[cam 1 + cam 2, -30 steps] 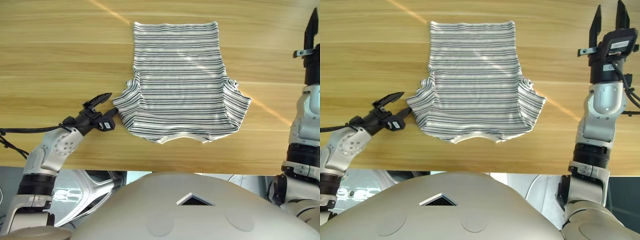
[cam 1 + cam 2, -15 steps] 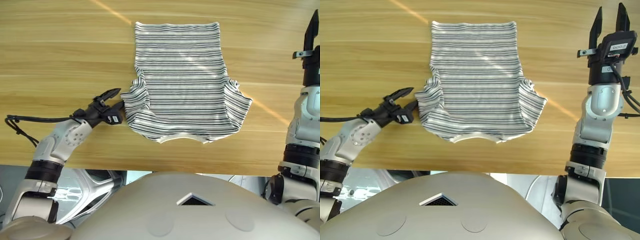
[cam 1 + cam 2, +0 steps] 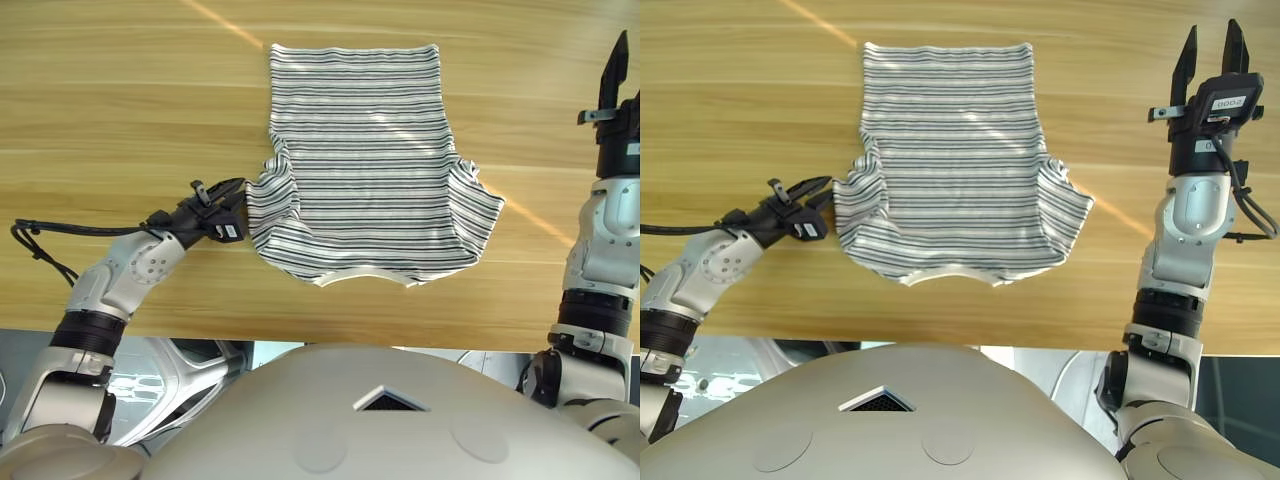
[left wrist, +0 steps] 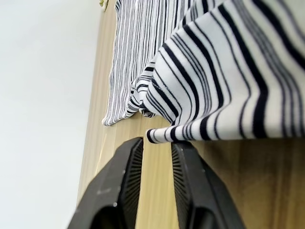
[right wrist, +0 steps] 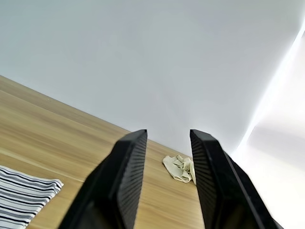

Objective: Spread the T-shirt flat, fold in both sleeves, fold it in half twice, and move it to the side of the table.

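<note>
Left gripper (image 3: 230, 200): low at the near left of the table (image 3: 100, 100), fingers narrowly apart, tips at the hem of the left sleeve (image 3: 268, 195). Whether cloth was caught could not be told.
T-shirt (image 3: 360, 150): striped, mid-table, collar nearest, body flat. The left sleeve was bunched inward, its fold judged begun. The right sleeve (image 3: 480, 205) lay out, unfolded. Both halvings and the move aside remained.
Right gripper (image 3: 1208, 50): raised at the right, fingers part open, holding nothing.
Small pale cloth (image 5: 180, 168): crumpled, far off on the table, kind unclear.

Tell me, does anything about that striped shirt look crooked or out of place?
Yes. On the T-shirt, the left sleeve is bunched and humped up off the table beside the left gripper, while the right sleeve lies flatter and spread out.
</note>
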Controlling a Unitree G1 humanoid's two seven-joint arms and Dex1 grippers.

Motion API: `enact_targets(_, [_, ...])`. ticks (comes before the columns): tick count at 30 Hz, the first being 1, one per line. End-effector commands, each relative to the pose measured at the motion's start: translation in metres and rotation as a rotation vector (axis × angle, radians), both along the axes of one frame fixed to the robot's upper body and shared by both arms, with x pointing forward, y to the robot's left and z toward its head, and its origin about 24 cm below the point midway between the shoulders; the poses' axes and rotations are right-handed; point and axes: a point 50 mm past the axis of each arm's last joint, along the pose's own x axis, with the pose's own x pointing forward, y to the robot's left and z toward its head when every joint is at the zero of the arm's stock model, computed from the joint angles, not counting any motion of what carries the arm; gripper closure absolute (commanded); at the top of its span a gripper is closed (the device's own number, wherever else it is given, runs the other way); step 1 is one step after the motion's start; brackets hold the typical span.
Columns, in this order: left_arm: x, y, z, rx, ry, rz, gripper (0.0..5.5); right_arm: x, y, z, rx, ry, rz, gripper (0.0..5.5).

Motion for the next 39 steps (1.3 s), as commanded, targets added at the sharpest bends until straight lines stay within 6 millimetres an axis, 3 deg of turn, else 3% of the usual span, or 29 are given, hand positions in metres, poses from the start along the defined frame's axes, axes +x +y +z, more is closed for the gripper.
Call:
enact_targets(1, [-0.049,0.002,-0.056,0.121,0.306,-0.003,4.80,-0.001,-0.005,-0.001,0.007,0.002,-0.014,3.84])
enact_targets(7, [-0.053,0.002,-0.060,0.176,0.351,-0.061,4.97,-0.001,-0.007,0.000,0.009,0.001,-0.027,3.84])
enact_targets(13, [-0.046,0.006,-0.056,0.229,0.284,-0.068,4.97,0.000,-0.004,-0.002,0.015,0.003,-0.023,3.84])
enact_targets(19, [-0.042,0.019,-0.056,0.339,0.194,-0.024,3.55,-0.002,-0.006,-0.004,0.023,0.011,-0.032,3.84])
enact_targets(21, [-0.043,0.027,-0.057,0.408,0.178,-0.008,3.37,-0.002,-0.006,-0.006,0.025,0.016,-0.032,3.84])
enact_targets(33, [-0.044,0.027,-0.050,0.477,0.121,-0.078,3.37,0.001,-0.009,-0.014,0.047,0.047,-0.053,3.84])
enact_targets(39, [-0.057,0.024,-0.046,0.486,0.119,-0.126,3.37,0.006,-0.007,-0.016,0.051,0.062,-0.042,3.84])
